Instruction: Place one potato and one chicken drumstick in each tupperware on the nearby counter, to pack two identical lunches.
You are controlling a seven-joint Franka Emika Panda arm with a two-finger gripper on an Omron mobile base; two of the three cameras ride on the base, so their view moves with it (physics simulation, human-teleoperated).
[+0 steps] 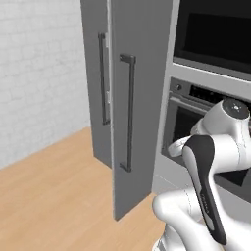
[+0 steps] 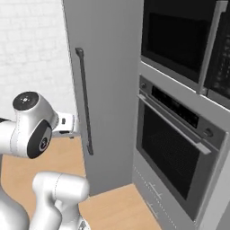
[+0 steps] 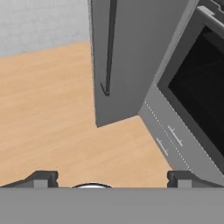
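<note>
While your gripper [image 3: 112, 177] hangs with its two dark fingertips [image 3: 43, 178] spread wide apart and nothing between them, you are looking down along it at a light wooden floor [image 3: 52, 127]. Neither tupperware, potato, drumstick nor counter can be placed from these pictures, so you cannot tell where they lie or which way they point. Just ahead of the gripper stands a tall grey fridge door [image 1: 139, 98], swung open, with a long dark bar handle [image 1: 130, 112] running upright along it; a second grey door [image 1: 95, 83] with its own bar handle sits beside it. To the right you see a built-in wall oven [image 2: 173, 152] with a dark glass front and a horizontal handle [image 2: 173, 119], and a second dark appliance window [image 2: 173, 38] above it. No writing is readable. A white brick wall [image 1: 39, 73] closes the left side. Your white arm [image 1: 215, 162] folds low in front of the oven
</note>
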